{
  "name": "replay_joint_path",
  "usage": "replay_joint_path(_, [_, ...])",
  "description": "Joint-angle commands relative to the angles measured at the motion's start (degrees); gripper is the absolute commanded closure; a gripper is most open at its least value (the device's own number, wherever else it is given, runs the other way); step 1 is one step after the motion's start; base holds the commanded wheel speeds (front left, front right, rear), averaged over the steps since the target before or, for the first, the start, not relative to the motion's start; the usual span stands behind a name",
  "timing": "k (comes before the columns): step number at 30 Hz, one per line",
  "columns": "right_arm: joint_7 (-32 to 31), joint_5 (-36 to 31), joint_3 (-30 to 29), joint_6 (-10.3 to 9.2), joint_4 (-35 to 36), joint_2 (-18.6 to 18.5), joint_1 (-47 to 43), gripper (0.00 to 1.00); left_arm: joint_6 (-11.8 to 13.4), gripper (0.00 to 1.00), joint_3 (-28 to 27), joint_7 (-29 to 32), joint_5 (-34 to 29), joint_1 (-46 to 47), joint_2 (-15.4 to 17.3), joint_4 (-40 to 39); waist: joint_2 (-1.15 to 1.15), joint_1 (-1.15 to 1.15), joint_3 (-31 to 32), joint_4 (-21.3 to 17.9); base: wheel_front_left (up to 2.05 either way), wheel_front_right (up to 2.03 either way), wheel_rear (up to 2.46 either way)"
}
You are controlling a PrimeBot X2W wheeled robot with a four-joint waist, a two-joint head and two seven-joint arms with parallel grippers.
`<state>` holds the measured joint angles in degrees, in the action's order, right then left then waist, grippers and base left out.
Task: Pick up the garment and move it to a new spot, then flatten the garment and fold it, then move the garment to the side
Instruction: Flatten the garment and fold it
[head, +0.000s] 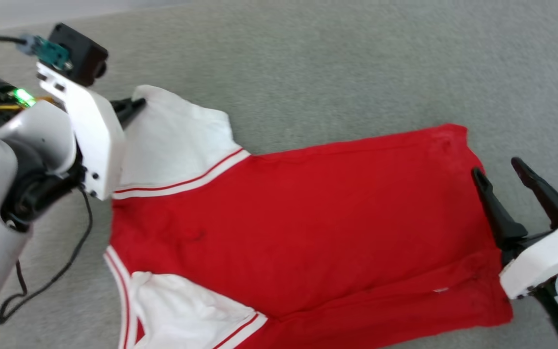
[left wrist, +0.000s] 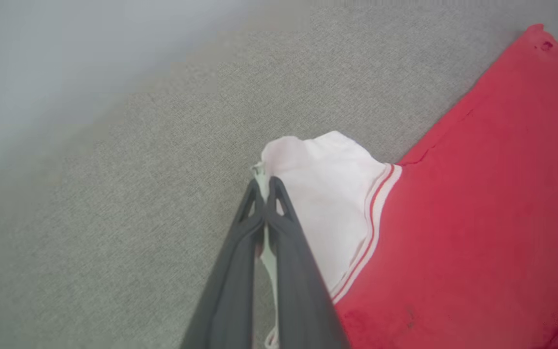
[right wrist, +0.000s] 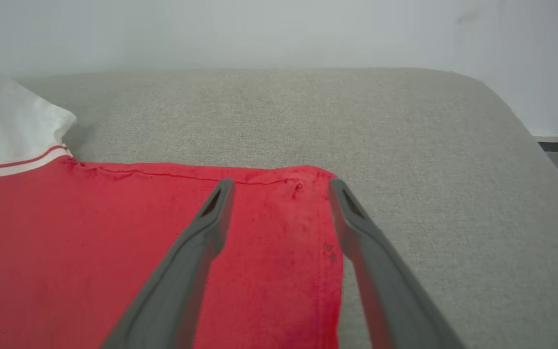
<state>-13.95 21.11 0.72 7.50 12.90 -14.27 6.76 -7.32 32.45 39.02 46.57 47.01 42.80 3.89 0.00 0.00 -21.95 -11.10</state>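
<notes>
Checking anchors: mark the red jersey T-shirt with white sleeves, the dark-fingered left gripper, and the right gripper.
red jersey T-shirt (head: 308,218): head view, middle of red body.
left gripper (left wrist: 263,184): left wrist view, between shut fingertips.
right gripper (right wrist: 280,184): right wrist view, between open fingertips.

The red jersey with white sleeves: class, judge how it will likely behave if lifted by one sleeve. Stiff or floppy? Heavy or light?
Probably floppy: the jersey lies flat with creases, and its sleeve bunches where the left gripper pinches it. Likely light, as the cloth looks thin. It may drag on the textured grey surface rather than slide.
</notes>
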Motion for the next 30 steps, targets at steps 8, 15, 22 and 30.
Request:
replay_joint_path(8, [-26.1,1.4,-0.5,-0.03,-2.8,-11.0,5.6,0.00,0.1,1.00,1.9,-2.6,0.0,-4.6,1.0,-12.1,0.00,0.00,2.6,7.5,0.00,0.00,0.00])
replay_joint_path(15, [-38.0,0.5,-0.1,-0.03,-5.6,-15.9,11.6,0.00,1.2,1.00,2.4,-3.8,-1.0,-6.6,1.1,-19.1,0.00,0.00,0.8,10.8,0.00,0.00,0.00])
replay_joint_path(22, [-43.8,-1.2,3.8,-0.03,-12.4,-19.9,18.4,0.00,1.6,1.00,2.7,-5.3,-2.0,-7.8,1.1,-24.8,0.00,0.00,-1.9,13.4,0.00,0.00,0.00])
replay_joint_path(30, [-44.1,-1.9,9.5,-0.03,-20.5,-20.9,21.1,0.00,1.6,1.00,3.3,-6.5,-2.9,-7.9,0.4,-26.7,0.00,0.00,-4.4,15.9,0.00,0.00,0.00])
